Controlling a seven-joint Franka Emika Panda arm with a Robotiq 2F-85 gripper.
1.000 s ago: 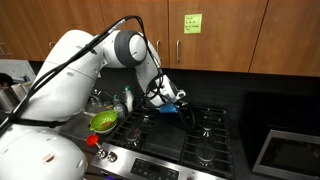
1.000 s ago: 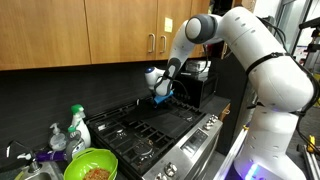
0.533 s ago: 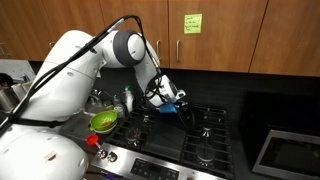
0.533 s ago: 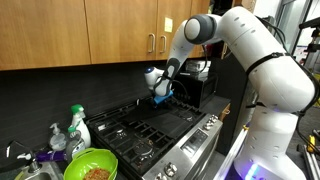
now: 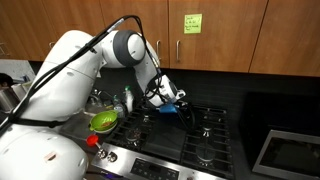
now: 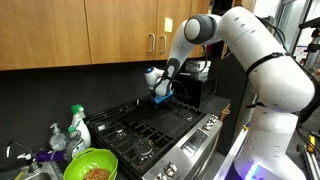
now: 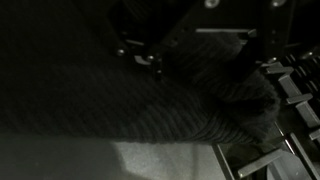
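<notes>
dark cloth (image 5: 180,100) below mostly open hand (image 5: 169,98), over black stove (image 5: 195,135) grates; green bowl (image 5: 104,121) and bottle (image 6: 78,127) well apart, beside the stove.

Hand (image 5: 168,98) tiny in both exterior views; finger spread unreadable. Blue bit (image 5: 179,99) at hand: own part or separate thing, cannot tell. Wrist view dark and blurred. Ribbed mass (image 7: 150,100) fills most of it, kind unclear, no fingers made out. Pale patch (image 7: 150,160) below it cut by bottom edge. Grate (image 7: 290,90) cut by right edge. Bowl (image 6: 90,166) cut by bottom edge, contents too small to name. Note (image 5: 192,22) writing illegible. Black box (image 6: 198,88) half hidden behind arm.
</notes>
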